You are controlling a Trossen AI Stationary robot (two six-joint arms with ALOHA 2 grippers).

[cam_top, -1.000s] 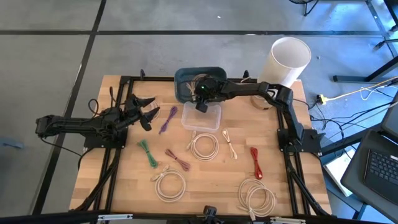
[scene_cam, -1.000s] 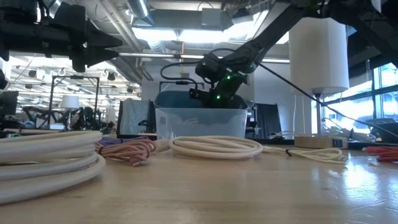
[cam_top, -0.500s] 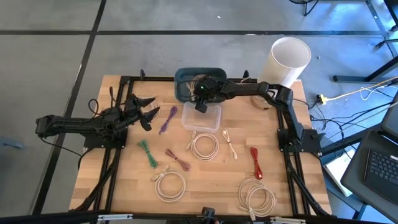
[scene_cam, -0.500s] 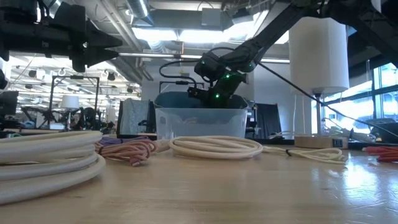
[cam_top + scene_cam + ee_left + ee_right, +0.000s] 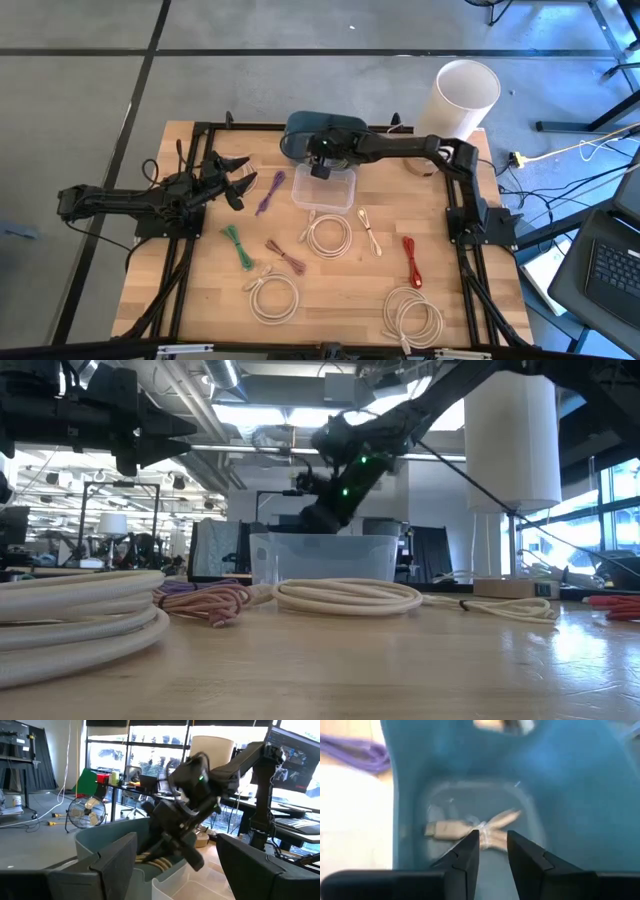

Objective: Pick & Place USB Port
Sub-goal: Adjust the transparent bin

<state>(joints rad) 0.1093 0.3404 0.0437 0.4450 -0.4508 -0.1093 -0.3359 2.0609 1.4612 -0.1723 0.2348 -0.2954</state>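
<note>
Two bins sit at the far middle of the table in the high view: a dark blue bin (image 5: 300, 128) and, just in front of it, a clear plastic bin (image 5: 324, 189). The right gripper (image 5: 318, 168) hovers where the two meet, its arm reaching in from the right, while the left gripper (image 5: 237, 180) waits well to the left of the clear plastic bin, beside a purple cable (image 5: 268, 192). In the low view the right arm's wrist, lit green, hangs above the clear bin's back rim, with white cable coils (image 5: 345, 596) lying in front of that bin. The left wrist view shows the left fingers spread wide and empty, looking toward the blue bin. In the right wrist view the right gripper's fingers stand a little apart, holding nothing, directly over a beige USB cable (image 5: 470, 829) on the blue bin's floor; its metal plug lies crosswise to the finger gap. The right arm is plainly the nearer, so a straight descent should suit.
</note>
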